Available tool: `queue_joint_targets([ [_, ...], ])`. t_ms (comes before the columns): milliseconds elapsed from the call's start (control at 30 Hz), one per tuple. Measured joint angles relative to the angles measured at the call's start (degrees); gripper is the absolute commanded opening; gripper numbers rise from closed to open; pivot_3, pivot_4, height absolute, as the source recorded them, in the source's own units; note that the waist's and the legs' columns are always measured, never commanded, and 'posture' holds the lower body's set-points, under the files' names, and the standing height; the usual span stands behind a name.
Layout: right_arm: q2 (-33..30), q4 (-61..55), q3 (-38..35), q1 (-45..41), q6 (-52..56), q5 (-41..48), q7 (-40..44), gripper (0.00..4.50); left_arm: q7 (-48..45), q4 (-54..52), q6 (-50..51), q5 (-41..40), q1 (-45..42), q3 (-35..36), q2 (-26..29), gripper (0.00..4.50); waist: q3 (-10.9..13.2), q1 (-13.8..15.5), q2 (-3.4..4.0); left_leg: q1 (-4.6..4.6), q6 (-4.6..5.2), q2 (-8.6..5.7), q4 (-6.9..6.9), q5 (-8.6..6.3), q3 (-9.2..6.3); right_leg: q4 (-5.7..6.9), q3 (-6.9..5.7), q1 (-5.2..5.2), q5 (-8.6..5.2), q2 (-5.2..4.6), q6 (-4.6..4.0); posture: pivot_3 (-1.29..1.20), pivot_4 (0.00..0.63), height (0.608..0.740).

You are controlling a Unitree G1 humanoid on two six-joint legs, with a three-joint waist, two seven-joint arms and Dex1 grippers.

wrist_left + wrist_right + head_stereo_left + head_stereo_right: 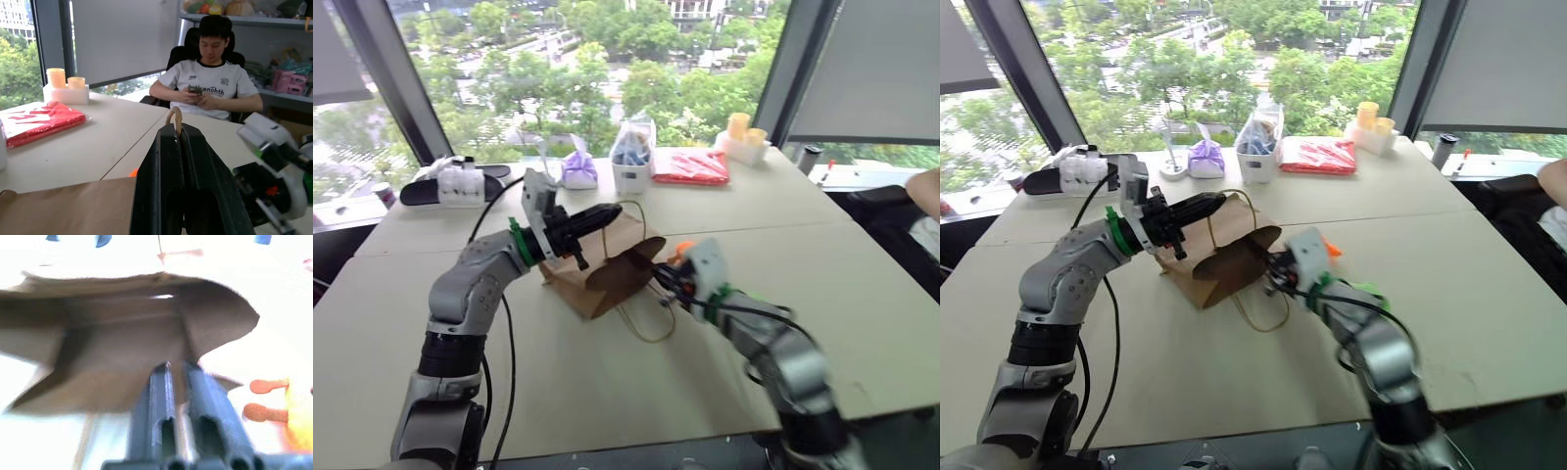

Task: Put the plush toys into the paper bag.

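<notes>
Left wrist view: left gripper [178,128] pinching handle [173,116]

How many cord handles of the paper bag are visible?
2. One handle is pinched in the shut left pincer; the other handle lies on the table before the paper bag.

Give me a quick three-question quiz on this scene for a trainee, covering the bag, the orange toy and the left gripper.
1. The left gripper is shut on: A the cord handle, B a pen, C a cup?
2. Fill in: the orange plush toy lies ___ the paper bag.
3. True or false: the paper bag stands upright.
Key: 1 A. 2 outside, near its mouth. 3 False; it lies on its side.
</notes>
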Motion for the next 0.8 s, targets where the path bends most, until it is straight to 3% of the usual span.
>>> queue_joint_targets([
  [100, -7.3, -7.8, -7.6, 3.9, 6.8, 1.1, 1.1, 3.38, 0.3, -0.8, 0.7, -0.4, 1.5, 0.0, 0.4, 0.00, 0.0, 0.3, -0.04, 0.02, 0.19, -0.01, 0.09, -0.10, 0.14, -0.12, -0.02, 0.12, 0.00, -0.01, 0.00, 0.00, 0.150, 0.740],
  [167, -11.0, -10.6, -8.2, 6.3, 7.2, 1.1, 1.7, 4.37, 0.3, -1.6, 0.8, -0.7, 1.4, -0.1, 0.2, 0.00, 0.0, 0.3, -0.03, 0.17, 0.19, 0.02, 0.07, -0.10, 0.20, -0.09, -0.02, 0.24, -0.01, 0.00, -0.01, 0.00, 0.150, 0.740],
  [200, -12.6, -11.2, -8.1, 8.0, 7.2, 1.0, 1.9, 4.45, 0.3, -1.8, 0.8, -0.9, 1.4, -0.1, 0.3, 0.00, 0.0, 0.3, -0.03, 0.20, 0.19, 0.03, 0.06, -0.10, 0.20, -0.08, -0.03, 0.28, -0.01, 0.01, -0.01, 0.00, 0.150, 0.740],
  [433, -13.5, -6.2, -6.5, 15.6, 2.9, -1.2, 1.3, 4.45, 0.6, -2.0, 0.8, -1.2, 1.4, 0.0, 0.3, 0.00, 0.0, 0.3, -0.04, 0.20, 0.19, 0.03, 0.11, -0.10, 0.25, -0.10, -0.01, 0.30, -0.01, 0.00, 0.00, 0.00, 0.150, 0.740],
  [633, -15.8, 3.6, -1.9, 15.6, -6.5, -8.8, -1.9, 4.45, 0.8, -2.0, 0.5, -1.2, 1.0, -0.1, 0.4, 0.00, 0.0, 0.3, -0.05, 0.20, 0.18, 0.03, 0.12, -0.10, 0.26, -0.09, -0.01, 0.30, -0.01, 0.00, 0.00, 0.00, 0.150, 0.740],
  [700, -17.5, 6.0, -0.2, 15.1, -10.9, -11.6, -2.4, 3.93, 1.1, -2.0, 0.5, -1.1, 0.9, 0.0, 0.4, 0.00, 0.0, 0.3, -0.05, 0.21, 0.18, 0.03, 0.12, -0.10, 0.27, -0.10, 0.00, 0.31, -0.01, 0.00, 0.00, 0.00, 0.150, 0.740],
  [800, -18.0, 9.1, 0.1, 15.1, -14.9, -13.8, -2.8, 2.57, 1.6, -2.0, 0.5, -1.1, 0.9, 0.0, 0.5, 0.00, 0.0, 0.4, -0.06, 0.20, 0.18, 0.03, 0.13, -0.10, 0.27, -0.11, 0.00, 0.32, -0.01, 0.00, 0.00, 0.00, 0.150, 0.740],
])
